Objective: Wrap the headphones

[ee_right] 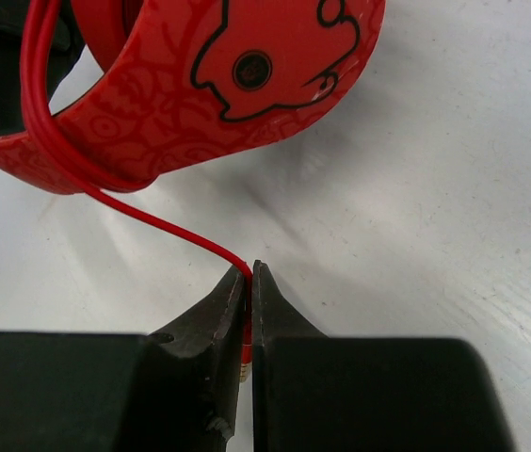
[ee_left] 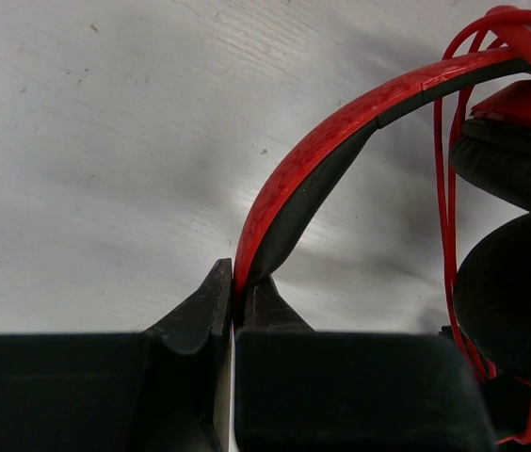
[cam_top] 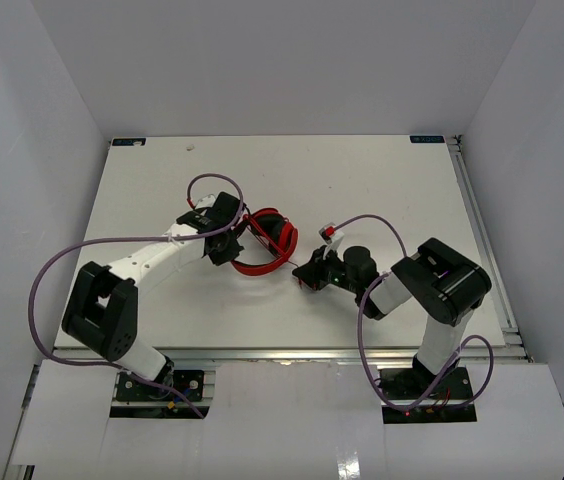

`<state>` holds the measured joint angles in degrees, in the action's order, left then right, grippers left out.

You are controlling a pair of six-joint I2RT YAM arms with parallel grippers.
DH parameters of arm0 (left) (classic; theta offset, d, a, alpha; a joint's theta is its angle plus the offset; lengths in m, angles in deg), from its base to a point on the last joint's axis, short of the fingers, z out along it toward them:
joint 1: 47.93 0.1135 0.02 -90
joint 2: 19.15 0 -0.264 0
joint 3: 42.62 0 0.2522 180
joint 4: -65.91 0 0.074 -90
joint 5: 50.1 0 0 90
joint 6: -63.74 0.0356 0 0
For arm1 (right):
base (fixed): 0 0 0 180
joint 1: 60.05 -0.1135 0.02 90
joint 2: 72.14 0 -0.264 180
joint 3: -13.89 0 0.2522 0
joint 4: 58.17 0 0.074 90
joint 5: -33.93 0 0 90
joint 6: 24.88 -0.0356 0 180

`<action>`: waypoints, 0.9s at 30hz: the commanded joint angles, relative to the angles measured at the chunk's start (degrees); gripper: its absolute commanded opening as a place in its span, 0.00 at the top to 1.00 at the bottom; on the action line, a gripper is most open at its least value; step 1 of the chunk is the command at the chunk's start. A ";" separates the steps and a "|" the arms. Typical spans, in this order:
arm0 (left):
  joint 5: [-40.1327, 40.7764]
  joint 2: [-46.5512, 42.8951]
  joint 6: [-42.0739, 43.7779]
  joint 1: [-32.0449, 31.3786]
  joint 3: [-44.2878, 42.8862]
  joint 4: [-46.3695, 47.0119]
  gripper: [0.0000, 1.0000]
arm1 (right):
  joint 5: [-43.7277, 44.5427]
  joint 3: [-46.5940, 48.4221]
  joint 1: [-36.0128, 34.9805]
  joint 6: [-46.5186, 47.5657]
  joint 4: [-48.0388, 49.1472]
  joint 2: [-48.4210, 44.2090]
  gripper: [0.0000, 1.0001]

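The red headphones (cam_top: pixel 267 243) lie mid-table between my arms. My left gripper (cam_top: pixel 224 250) is shut on the thin red-and-black headband (ee_left: pixel 341 132). Black ear pads (ee_left: pixel 510 226) show at the right of the left wrist view, with thin red cord (ee_left: pixel 446 188) looped around them. My right gripper (cam_top: pixel 305 274) is shut on the plug end of the red cord (ee_right: pixel 143 218). The cord runs up-left from the jaws and round the patterned red earcup (ee_right: pixel 237 75).
Thick purple robot cables (cam_top: pixel 202 182) arch over both arms above the white table (cam_top: pixel 382 180). A metal rail (cam_top: pixel 477 220) runs along the table's right edge and white walls stand close around.
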<state>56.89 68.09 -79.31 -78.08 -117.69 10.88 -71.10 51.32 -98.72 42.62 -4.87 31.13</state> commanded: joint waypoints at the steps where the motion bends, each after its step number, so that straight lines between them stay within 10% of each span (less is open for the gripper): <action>1: -2.33 0.99 0.71 0.18 -0.62 6.07 1.00 | 1.97 2.57 0.70 0.09 -2.82 2.65 0.92; 7: -0.58 2.68 0.73 0.18 0.90 7.21 0.87 | 2.22 3.96 0.81 0.26 -3.60 4.68 0.92; 22: -0.55 0.89 2.92 0.18 2.42 8.14 0.15 | 1.59 5.24 0.83 0.00 -3.56 6.99 0.92; 27: 1.11 -3.40 7.71 0.18 1.81 7.27 0.15 | 1.50 5.16 0.88 -0.18 -3.51 7.29 0.92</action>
<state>55.96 71.12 -76.46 -78.06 -115.50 17.91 -70.59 56.12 -98.25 41.61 -6.65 36.46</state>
